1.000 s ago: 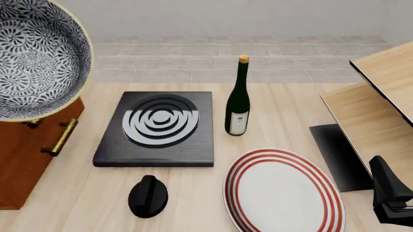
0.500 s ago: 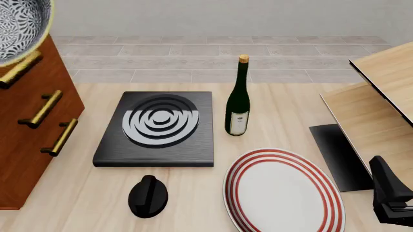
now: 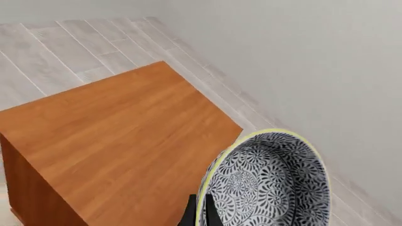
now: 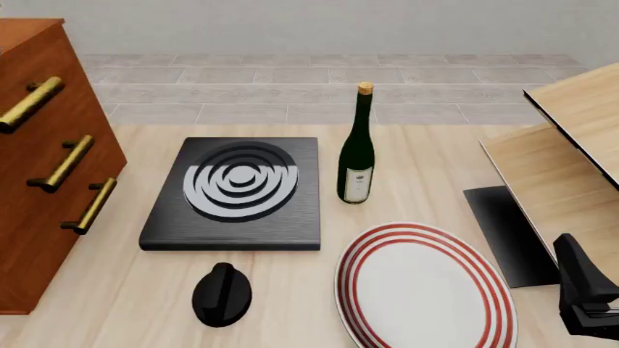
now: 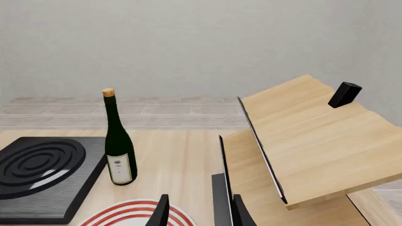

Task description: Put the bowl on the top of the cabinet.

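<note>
Through my left wrist camera, the round deep bowl with the black-and-white paisley inside and thin yellow rim (image 3: 267, 181) hangs on edge beside the flat top of the tall reddish-brown wooden cabinet (image 3: 119, 141), not resting on it. The left gripper (image 3: 199, 214) shows two dark fingertips (image 3: 189, 214) closed on the bowl's rim. From the front camera the cabinet (image 4: 43, 167) stands on the pale wooden table (image 4: 425, 174), its brass bar handles (image 4: 66, 163) facing the black ribbed square slab (image 4: 237, 192); the bowl is out of that view. Right of the slab stands a dark green corked bottle (image 4: 357, 148), with a white red-ringed plate (image 4: 425, 286) nearer me. My right gripper (image 5: 197, 212) hangs with fingers parted, holding nothing, beside pale light-wood panels (image 5: 314, 141).
</note>
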